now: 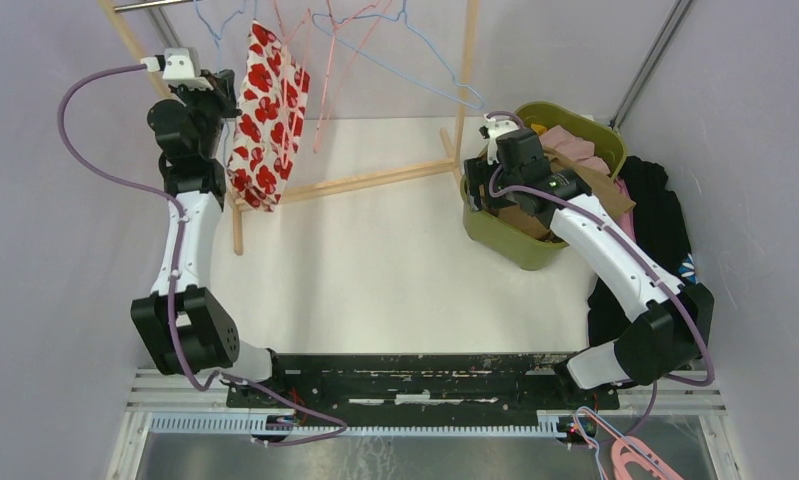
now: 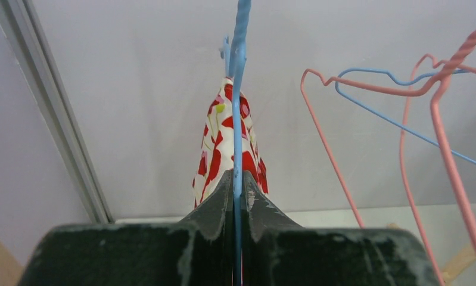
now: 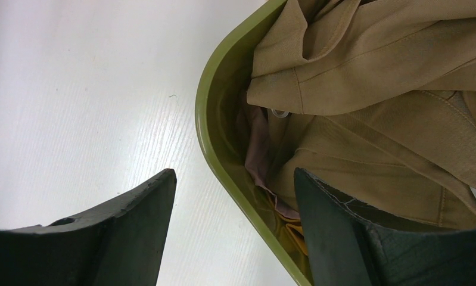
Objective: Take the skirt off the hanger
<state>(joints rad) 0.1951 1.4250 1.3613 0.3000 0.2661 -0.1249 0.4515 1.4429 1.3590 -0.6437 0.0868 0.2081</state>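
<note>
My left gripper (image 2: 236, 179) is clamping the blue hanger (image 2: 240, 89) wire. The skirt (image 1: 267, 120) is hanging from it on the rack (image 1: 375, 179), just past my fingers. My right gripper (image 3: 233, 176) is hovering, spread wide, over the green basket (image 3: 211, 119) rim.

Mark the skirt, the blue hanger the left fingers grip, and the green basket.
skirt (image 1: 265, 120): top external view, middle of the red-flowered fabric.
blue hanger (image 2: 236, 137): left wrist view, wire in front of the skirt.
green basket (image 3: 220, 95): right wrist view, inner wall below the rim.
</note>
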